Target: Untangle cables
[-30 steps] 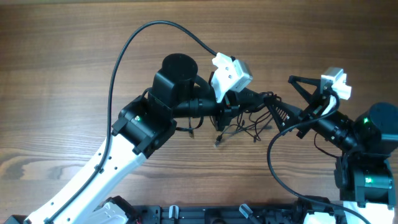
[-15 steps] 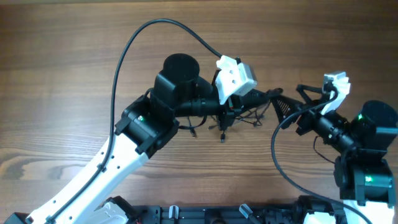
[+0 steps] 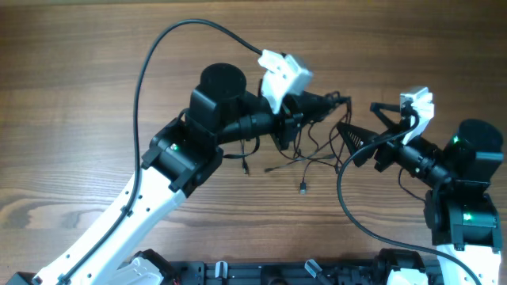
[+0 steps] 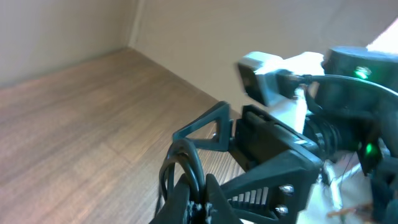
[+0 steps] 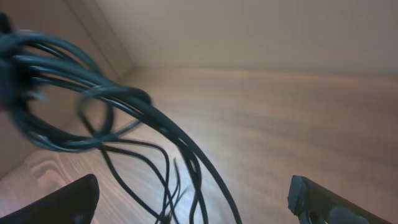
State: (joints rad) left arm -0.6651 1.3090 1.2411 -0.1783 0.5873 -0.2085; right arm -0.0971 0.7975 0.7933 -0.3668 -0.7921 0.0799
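Note:
The cables (image 3: pixel 305 154) are thin dark cords bunched at the top and hanging in loose loops, with a small plug (image 3: pixel 303 188) lowest over the table. My left gripper (image 3: pixel 334 101) is shut on the bunch; in the left wrist view the cords (image 4: pixel 186 165) loop up from between its closed fingers (image 4: pixel 200 198). My right gripper (image 3: pixel 363 120) stands wide open just right of the bunch, facing it. In the right wrist view the cables (image 5: pixel 124 106) hang ahead of and between the spread fingertips (image 5: pixel 65 200), touching neither.
A thick black arm cable (image 3: pixel 158 55) arcs over the wooden table (image 3: pixel 71 95) from the left arm. Another thick cable (image 3: pixel 344 198) loops down from the right arm. Black fixtures line the front edge (image 3: pixel 261 273).
My left gripper has moved forward with the bunch, so the loops and plug now hang lower and spread out. The right gripper has come down a little, still open.

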